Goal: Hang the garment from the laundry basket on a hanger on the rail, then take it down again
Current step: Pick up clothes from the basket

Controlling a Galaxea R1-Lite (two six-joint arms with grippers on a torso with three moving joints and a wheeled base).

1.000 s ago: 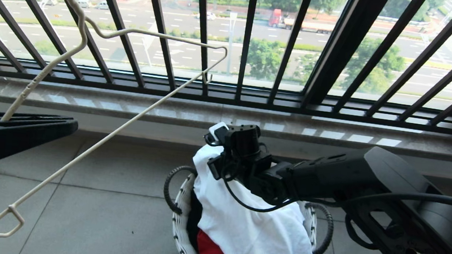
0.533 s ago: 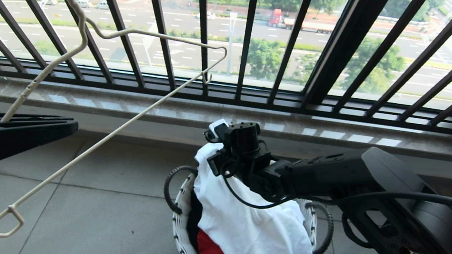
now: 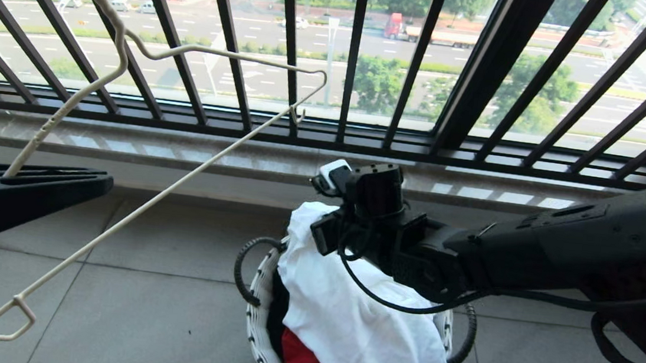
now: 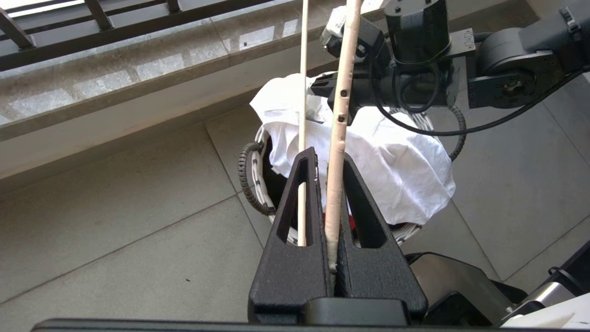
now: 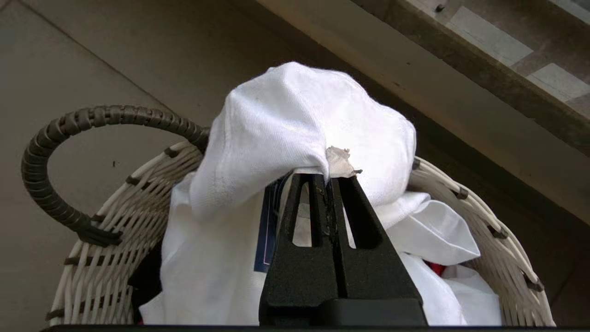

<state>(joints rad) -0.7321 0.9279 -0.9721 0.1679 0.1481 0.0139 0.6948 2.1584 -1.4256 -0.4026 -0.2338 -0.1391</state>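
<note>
While pinched at a raised fold, hangs partly out of the laundry basket (image 3: 256,311) at lower centre of the head view: the garment (image 3: 356,327), white, crumpled, its chest graphic showing only as a sliver of dark blue in the right wrist view. Right gripper (image 5: 330,177) closed tight on that fold at the cloth's topmost point, fingers (image 5: 350,212) meeting with a tuft of fabric squeezed out between them; rest of the shirt draped down from the grip and over the basket's near rim. Left gripper (image 4: 329,184) clamped shut on the hanger (image 3: 184,150), gripping one of its sloping shoulders at left of the head view, with the hook running up past the upper left edge and the long bottom rod slanting from lower left to upper centre. Nearer arm to the shirt: the right, already attached. Hanger well to the left of the shirt and apart from it, its near end pointing toward the upper middle of the frame. Likely next: raising the cloth clear of the red garment (image 3: 297,354) beneath, then bringing collar and hanger end together.
</note>
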